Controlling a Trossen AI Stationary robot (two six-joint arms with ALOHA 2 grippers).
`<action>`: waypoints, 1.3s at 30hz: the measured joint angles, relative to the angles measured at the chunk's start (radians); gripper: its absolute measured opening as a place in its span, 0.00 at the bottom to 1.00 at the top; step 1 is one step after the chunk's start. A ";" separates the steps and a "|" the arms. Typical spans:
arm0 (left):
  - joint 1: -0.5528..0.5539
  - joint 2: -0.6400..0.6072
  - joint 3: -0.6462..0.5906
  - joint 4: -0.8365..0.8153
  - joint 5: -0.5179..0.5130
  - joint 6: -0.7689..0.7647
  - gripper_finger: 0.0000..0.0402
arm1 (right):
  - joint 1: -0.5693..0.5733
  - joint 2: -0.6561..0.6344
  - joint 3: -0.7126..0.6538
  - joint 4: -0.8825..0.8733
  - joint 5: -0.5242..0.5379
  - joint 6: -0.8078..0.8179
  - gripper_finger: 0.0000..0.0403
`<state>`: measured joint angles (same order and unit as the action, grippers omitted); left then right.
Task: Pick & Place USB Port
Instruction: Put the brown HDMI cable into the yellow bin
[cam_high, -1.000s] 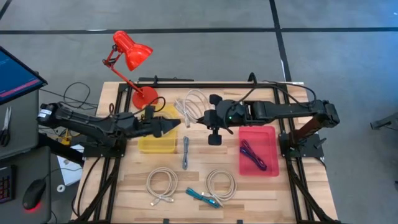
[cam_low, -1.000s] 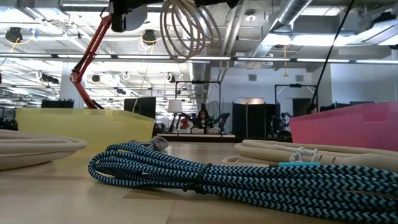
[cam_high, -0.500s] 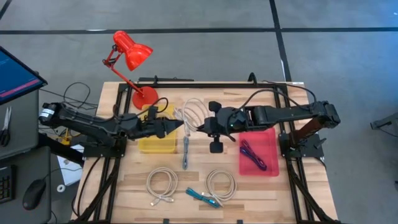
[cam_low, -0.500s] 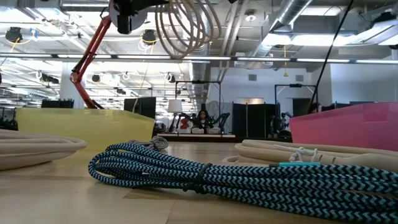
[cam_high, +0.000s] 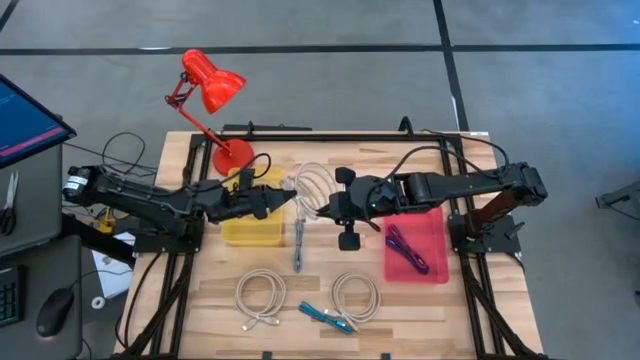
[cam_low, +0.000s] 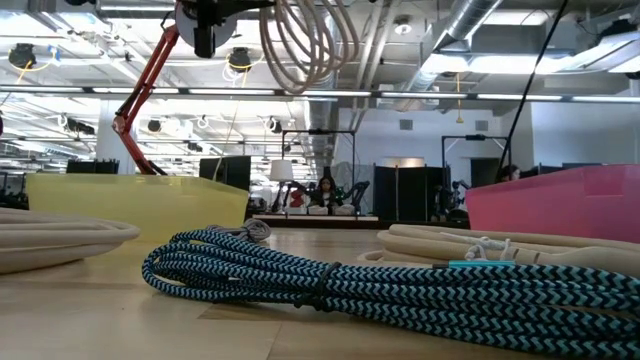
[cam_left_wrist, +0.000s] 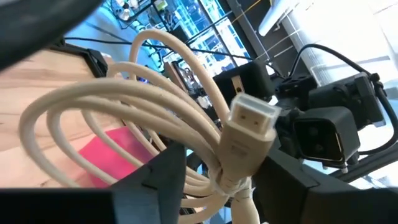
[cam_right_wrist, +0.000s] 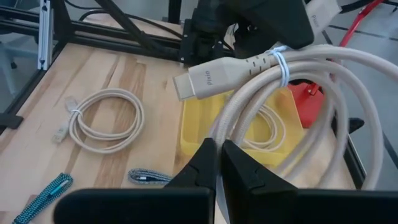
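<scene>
Cream coiled cable (cam_high: 312, 186) hangs pinched by right pincer (cam_high: 318, 207); left pincer (cam_high: 290, 199) half-wide around it, above yellow bin (cam_high: 252, 233).

1. A large open robotics lab or workshop: exposed ducts (cam_low: 470, 30) and strip lights run across the ceiling.
2. Other robot rigs (cam_low: 300, 195) stand far behind.
3. A wooden worktop (cam_high: 420, 300) stands on grey concrete floor (cam_high: 330, 90), a monitor (cam_high: 25, 115) beside it.
</scene>
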<state>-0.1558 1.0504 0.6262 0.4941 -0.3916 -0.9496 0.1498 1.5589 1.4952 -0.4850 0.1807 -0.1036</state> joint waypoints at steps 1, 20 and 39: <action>0.000 0.000 0.000 0.001 0.000 0.007 0.38 | -0.001 0.000 0.000 0.000 0.000 0.000 0.00; 0.001 0.000 0.000 0.026 0.018 0.056 0.13 | 0.000 -0.001 0.000 0.004 -0.003 -0.001 0.17; -0.003 -0.122 0.000 -0.076 0.026 0.164 0.10 | -0.066 -0.180 0.000 -0.246 0.008 0.104 0.32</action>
<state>-0.1585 0.9288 0.6266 0.4185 -0.3656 -0.7855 0.0835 1.3785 1.4956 -0.7308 0.1886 0.0008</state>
